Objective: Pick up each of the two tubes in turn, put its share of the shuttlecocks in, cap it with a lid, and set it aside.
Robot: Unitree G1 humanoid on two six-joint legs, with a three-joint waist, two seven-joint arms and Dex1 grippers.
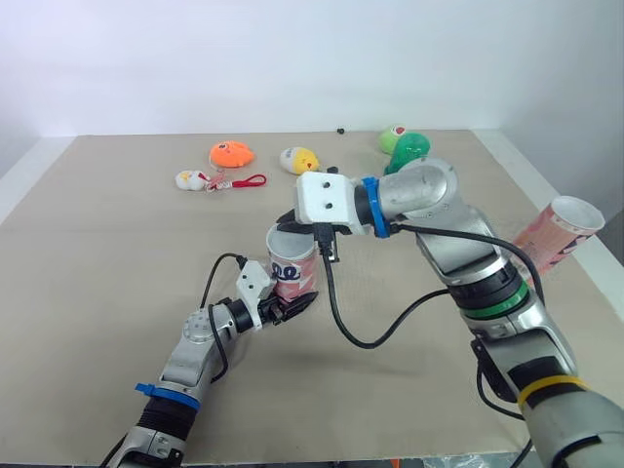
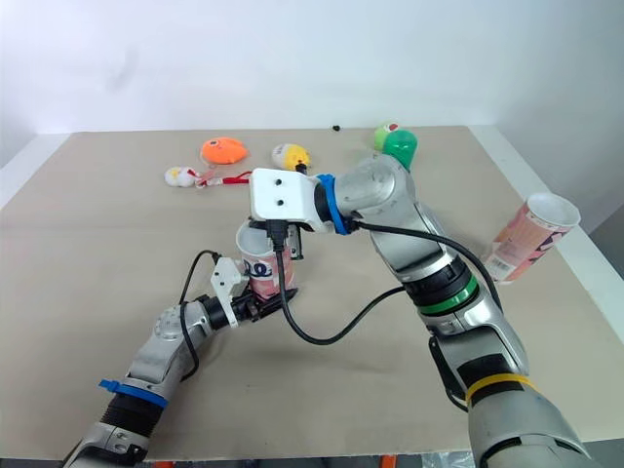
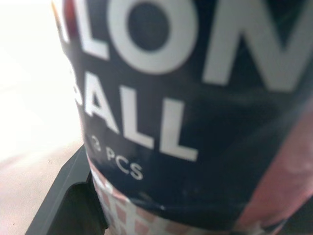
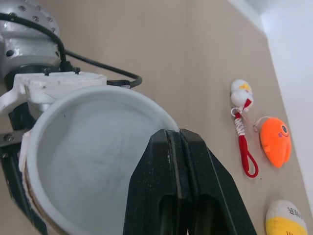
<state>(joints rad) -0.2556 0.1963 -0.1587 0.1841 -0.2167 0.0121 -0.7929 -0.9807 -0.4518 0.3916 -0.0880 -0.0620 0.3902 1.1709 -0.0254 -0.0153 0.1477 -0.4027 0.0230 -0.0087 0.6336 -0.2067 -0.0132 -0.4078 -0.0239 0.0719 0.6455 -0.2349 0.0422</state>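
A pink and white tube (image 1: 292, 265) with a dark label stands upright mid-table, its mouth capped. My left gripper (image 1: 291, 306) is shut on its lower part; the label (image 3: 195, 98) is right up against the left wrist camera. My right gripper (image 4: 171, 136) hangs just over the tube's rim (image 4: 98, 95), its fingers (image 4: 193, 196) pressed shut with nothing between them. The tube's lid looks white and bare. A second pink tube (image 1: 558, 234) leans, mouth capped, at the table's right edge.
Small toys lie along the far side: an orange fish (image 1: 232, 153), a yellow one (image 1: 300, 159), a green one (image 1: 406, 145) and a white one with a red strap (image 1: 195, 179). A black cable (image 1: 341, 312) loops from my right wrist.
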